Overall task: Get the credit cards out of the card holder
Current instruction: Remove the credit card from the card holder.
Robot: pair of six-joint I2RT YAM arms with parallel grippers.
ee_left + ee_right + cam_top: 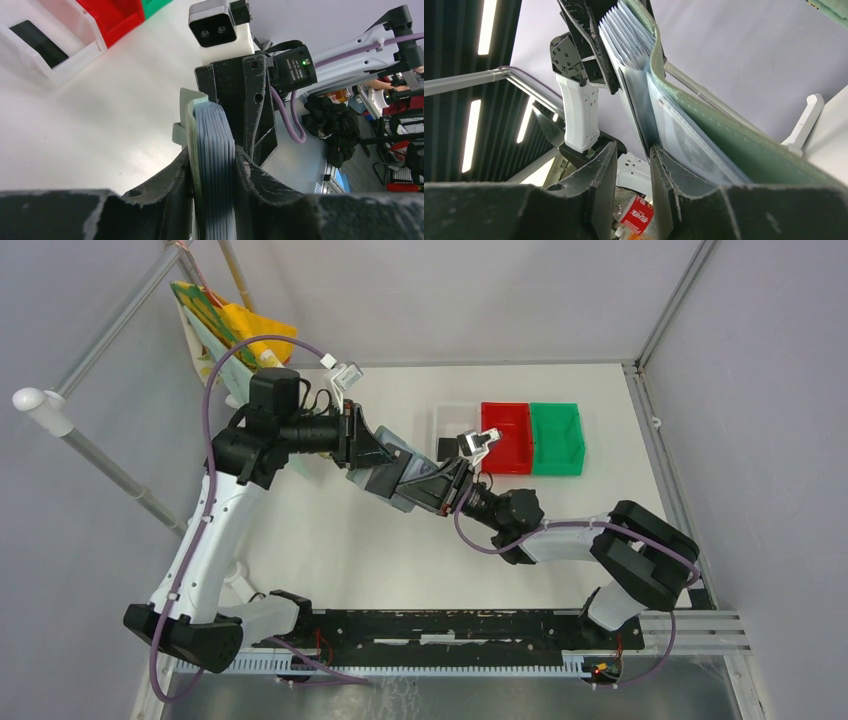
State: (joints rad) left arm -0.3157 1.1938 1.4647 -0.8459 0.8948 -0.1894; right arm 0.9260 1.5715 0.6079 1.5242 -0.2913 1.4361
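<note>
left gripper clamps the card holder aloft and fanned open so the right gripper, jaws narrowly apart, can reach inside.

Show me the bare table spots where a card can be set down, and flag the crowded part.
Widest bare patch: table between the held card holder and the black rail. A strip also lies right of the green bin, up to the table edge. Crowded: mid-table, where left pincer and right pincer meet at the holder, beside the white bin.
</note>
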